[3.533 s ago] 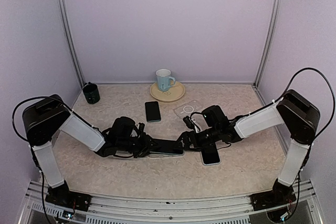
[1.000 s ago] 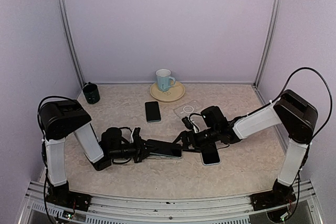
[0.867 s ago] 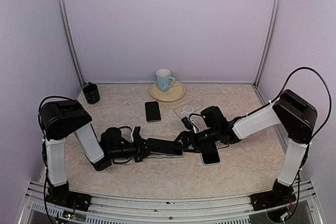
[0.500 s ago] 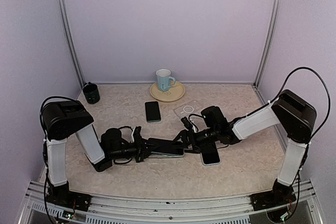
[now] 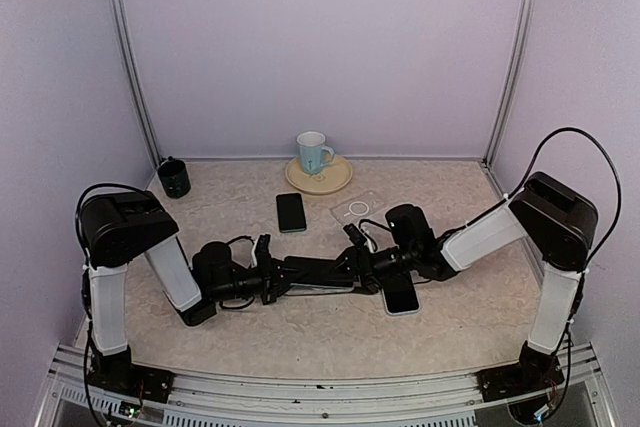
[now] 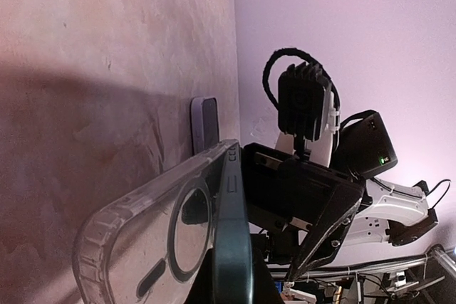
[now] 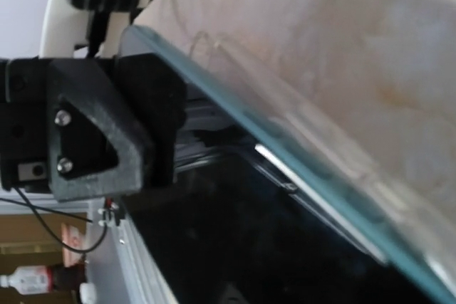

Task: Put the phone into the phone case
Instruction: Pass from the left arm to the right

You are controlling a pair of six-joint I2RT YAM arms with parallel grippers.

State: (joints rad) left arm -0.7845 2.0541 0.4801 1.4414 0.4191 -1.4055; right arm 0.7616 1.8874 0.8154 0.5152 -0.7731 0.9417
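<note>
A dark teal phone (image 5: 318, 271) is held level just above the table between the two arms. My left gripper (image 5: 272, 278) is shut on its near end. The left wrist view shows the phone (image 6: 234, 240) edge-on, and the clear phone case (image 6: 139, 247) with a round ring lies against its back, splayed away at the near end. My right gripper (image 5: 362, 266) sits at the phone's far end. From the left wrist it appears as a black block (image 6: 306, 201) beside the phone. The phone's black screen (image 7: 242, 247) fills the lower part of the right wrist view, with a black finger at the left.
A second phone (image 5: 401, 295) lies under the right wrist and a black one (image 5: 291, 212) lies further back. Another clear case (image 5: 355, 210) rests near a plate (image 5: 338, 179) bearing a mug (image 5: 314, 152). At the back left stands a dark cup (image 5: 173, 177).
The right gripper has begun to close at the phone's far end. The left arm has raised the phone and case slightly.
</note>
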